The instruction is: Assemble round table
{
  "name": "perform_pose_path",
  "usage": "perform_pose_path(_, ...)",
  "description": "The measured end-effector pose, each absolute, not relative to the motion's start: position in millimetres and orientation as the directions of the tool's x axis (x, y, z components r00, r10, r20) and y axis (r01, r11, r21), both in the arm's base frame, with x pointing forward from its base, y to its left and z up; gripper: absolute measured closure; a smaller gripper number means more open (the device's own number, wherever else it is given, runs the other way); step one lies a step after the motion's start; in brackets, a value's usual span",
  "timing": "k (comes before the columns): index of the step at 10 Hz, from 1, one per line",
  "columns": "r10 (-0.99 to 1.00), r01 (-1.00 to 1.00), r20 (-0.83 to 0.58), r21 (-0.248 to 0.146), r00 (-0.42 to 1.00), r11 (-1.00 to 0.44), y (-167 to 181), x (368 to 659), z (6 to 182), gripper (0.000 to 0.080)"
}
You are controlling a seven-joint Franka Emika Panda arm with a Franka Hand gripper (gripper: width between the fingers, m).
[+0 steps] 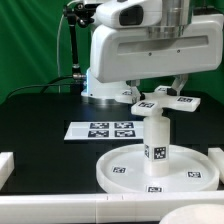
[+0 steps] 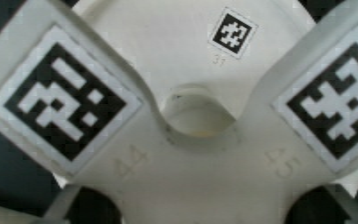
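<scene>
White rimmed plastic disc [image 1: 118,166] is topped by upright white cylinder leg [image 1: 157,140]. Above, white four-armed cross [image 1: 160,101] is clamped level by gripper [image 1: 157,92].

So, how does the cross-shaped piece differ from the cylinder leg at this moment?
The cross-shaped piece is flat with four arms; the cylinder leg is a thick round post. The cross-shaped piece is up in the gripper, over the leg; the cylinder leg stands upright on the round disc. Both are white and carry black-and-white tags.

Green backdrop [image 1: 30,40] in bg; black tabletop [image 1: 40,110] w/ white rails [image 1: 100,208] along front edge.
</scene>
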State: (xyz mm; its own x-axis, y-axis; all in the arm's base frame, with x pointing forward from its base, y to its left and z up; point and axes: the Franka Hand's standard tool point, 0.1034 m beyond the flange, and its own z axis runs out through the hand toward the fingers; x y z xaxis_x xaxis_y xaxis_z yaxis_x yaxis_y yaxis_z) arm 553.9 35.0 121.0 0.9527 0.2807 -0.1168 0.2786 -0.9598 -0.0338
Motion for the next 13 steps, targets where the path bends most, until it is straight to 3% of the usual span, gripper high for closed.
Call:
perform_pose_path(6,0.282,0.28,-0.125,-0.032,0.951,-0.959,36.1,548.9,108.7,0.0354)
perform_pose_path(13,0.282,0.281,-0.114,-0.028,0.953,-0.959,35.9,551.4,108.7,0.0354)
